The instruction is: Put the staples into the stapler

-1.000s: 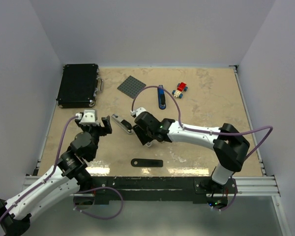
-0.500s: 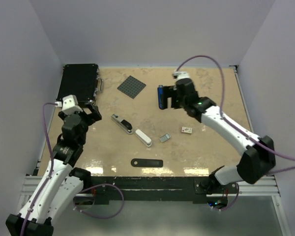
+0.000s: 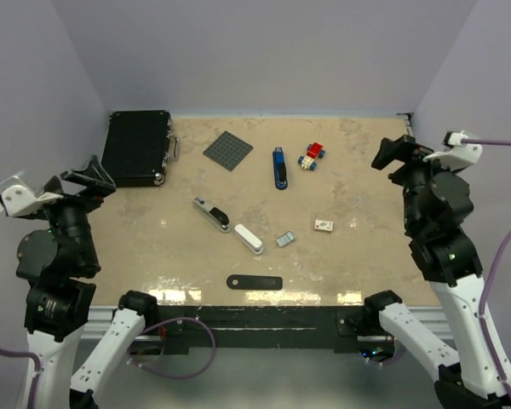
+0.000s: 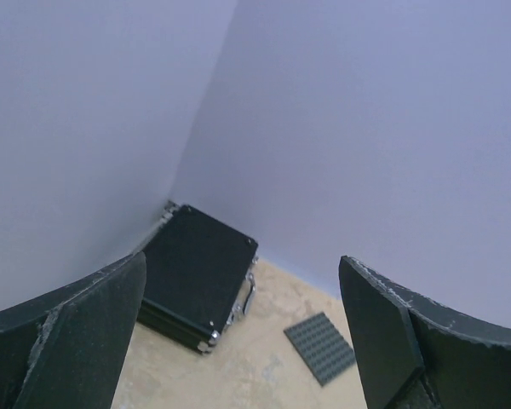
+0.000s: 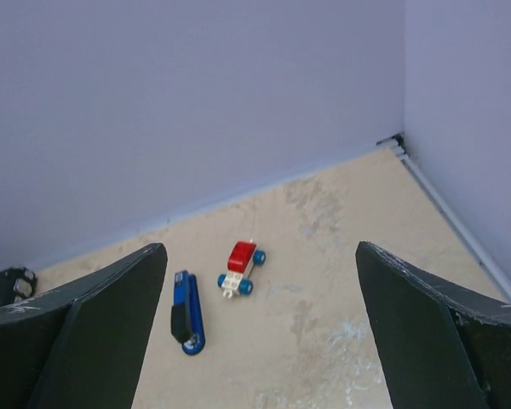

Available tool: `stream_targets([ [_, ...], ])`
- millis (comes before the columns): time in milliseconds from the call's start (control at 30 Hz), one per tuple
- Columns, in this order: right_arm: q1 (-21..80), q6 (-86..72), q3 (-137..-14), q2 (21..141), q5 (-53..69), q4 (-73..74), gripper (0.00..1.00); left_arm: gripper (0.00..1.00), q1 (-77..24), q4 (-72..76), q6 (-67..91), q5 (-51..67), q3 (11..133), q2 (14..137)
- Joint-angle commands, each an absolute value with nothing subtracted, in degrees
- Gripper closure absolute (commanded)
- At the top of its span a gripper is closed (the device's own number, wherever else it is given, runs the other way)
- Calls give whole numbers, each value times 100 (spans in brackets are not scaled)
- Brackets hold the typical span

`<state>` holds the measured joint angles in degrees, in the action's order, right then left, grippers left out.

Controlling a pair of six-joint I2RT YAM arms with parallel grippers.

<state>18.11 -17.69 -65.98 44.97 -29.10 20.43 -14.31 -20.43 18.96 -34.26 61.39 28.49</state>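
Observation:
The staples lie mid-table as a small grey piece and a white, red-marked piece. A silver-and-black stapler lies left of them, with a white oblong part just off its end. A blue stapler lies further back and shows in the right wrist view. My left gripper is open and empty, raised at the left edge. My right gripper is open and empty, raised at the right edge. Both are far from the staples.
A black case sits at the back left, also in the left wrist view. A grey baseplate lies beside it. A red, white and blue toy-brick car stands by the blue stapler. A black strip lies near the front edge.
Both arms have pulled back from the table's middle and risen to the sides. The right gripper left the white oblong part, passed the blue stapler, and now sits at the right edge.

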Motion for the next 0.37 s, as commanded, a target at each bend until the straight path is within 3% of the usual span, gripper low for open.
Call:
stream_targets([
  [0,1828,-1223,-6706,4228,-3296,1547,2,0,-1424,-2057,1161,-4078,6512,2883],
  [333,1828,-1151,-6601,4087,-3305,1345,2,0,-1450,-1863,1178,-4148,6381,2874],
])
